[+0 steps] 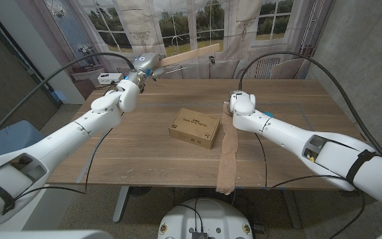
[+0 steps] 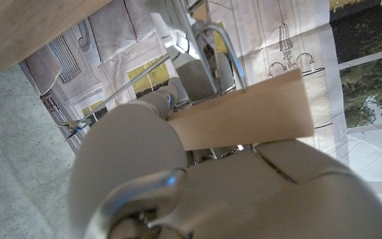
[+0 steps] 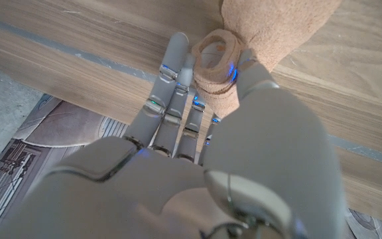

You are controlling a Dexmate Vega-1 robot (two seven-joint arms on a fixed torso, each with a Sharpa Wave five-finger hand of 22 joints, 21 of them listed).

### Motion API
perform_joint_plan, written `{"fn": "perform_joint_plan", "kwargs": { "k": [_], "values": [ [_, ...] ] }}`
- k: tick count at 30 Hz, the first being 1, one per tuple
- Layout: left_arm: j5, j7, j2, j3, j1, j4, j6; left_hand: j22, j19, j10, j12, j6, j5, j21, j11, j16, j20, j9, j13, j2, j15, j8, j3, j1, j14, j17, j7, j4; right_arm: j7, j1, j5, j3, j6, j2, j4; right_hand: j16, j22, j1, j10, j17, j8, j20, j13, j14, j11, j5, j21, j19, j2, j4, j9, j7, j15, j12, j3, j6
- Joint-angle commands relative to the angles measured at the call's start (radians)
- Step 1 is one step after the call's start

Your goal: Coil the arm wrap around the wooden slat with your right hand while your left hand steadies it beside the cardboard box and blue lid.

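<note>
While the head view gives the full layout, each wrist view adds grip detail. One long pale wooden slat (image 1: 190,56) is held off the table by the left hand (image 1: 132,85), above the far left part of the brown wooden table (image 1: 144,153). Its long axis runs roughly level, with the free end pointing toward the robot's right and slightly upward. The left wrist view shows the slat (image 2: 244,113) projecting from behind the left hand (image 2: 178,179); the fingers are hidden there, so the clasp is judged from the head view alone.

One tan fabric arm wrap (image 1: 228,156) lies as a strip from the right hand (image 1: 242,105) toward the near table edge and hangs over it. The right wrist view shows the wrap's rolled end (image 3: 216,56) pinched in the right hand's fingertips (image 3: 171,60), right hand (image 3: 197,153) down at the table top.

One flat cardboard box (image 1: 195,127) rests at table centre, just left of the strip.
</note>
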Motion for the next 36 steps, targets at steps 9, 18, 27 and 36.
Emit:
{"fn": "perform_joint_plan", "kwargs": {
  "k": [9,18,27,36],
  "values": [
    [-0.001,0.001,0.003,-0.004,0.010,-0.014,0.001,-0.012,-0.008,0.031,0.143,0.004,0.000,0.015,-0.011,0.012,-0.083,0.005,0.624,0.025,-0.026,0.000,0.122,-0.015,-0.004,0.003,0.000,0.109,-0.163,-0.144,0.019,0.126,-0.002,-0.090,-0.218,-0.010,0.010,0.254,0.300,0.052,0.013,-0.044,0.274,0.297,0.005,0.003,0.067,0.028,0.202,-0.003,0.029,0.137,-0.233,0.080,-0.005,0.478],
    [0.002,-0.014,-0.003,0.007,0.000,-0.008,-0.008,-0.024,-0.011,0.032,0.143,0.005,-0.001,0.023,-0.013,0.016,-0.083,0.005,0.624,0.024,-0.025,-0.001,0.125,-0.019,-0.006,0.003,-0.001,0.107,-0.497,-0.300,-0.080,0.210,-0.032,-0.094,-0.372,-0.007,0.014,0.266,0.288,0.081,0.015,-0.044,0.303,0.308,0.004,0.008,0.096,0.006,0.202,0.003,0.050,0.124,-0.231,0.093,-0.008,0.472],
    [0.013,-0.042,-0.006,0.019,-0.011,-0.013,0.000,-0.035,-0.013,0.033,0.143,0.005,-0.002,0.030,-0.013,0.019,-0.084,0.005,0.623,0.024,-0.026,-0.001,0.128,-0.022,-0.007,0.003,-0.001,0.106,-0.839,-0.423,-0.116,0.298,-0.005,-0.022,-0.371,0.002,0.016,0.267,0.288,0.129,0.032,-0.038,0.338,0.313,-0.010,0.020,0.137,0.001,0.198,0.011,0.081,0.116,-0.232,0.110,-0.015,0.483],
    [0.015,-0.061,0.000,0.017,0.000,-0.038,0.024,-0.043,-0.015,0.033,0.141,0.006,-0.003,0.034,-0.013,0.022,-0.084,0.004,0.621,0.024,-0.026,-0.002,0.130,-0.025,-0.008,0.003,-0.001,0.105,-1.001,-0.487,-0.118,0.353,0.025,0.001,-0.389,0.009,0.011,0.264,0.288,0.173,0.043,-0.038,0.353,0.314,-0.016,0.030,0.170,-0.006,0.196,0.017,0.109,0.113,-0.230,0.113,-0.019,0.481]
  ]
}}
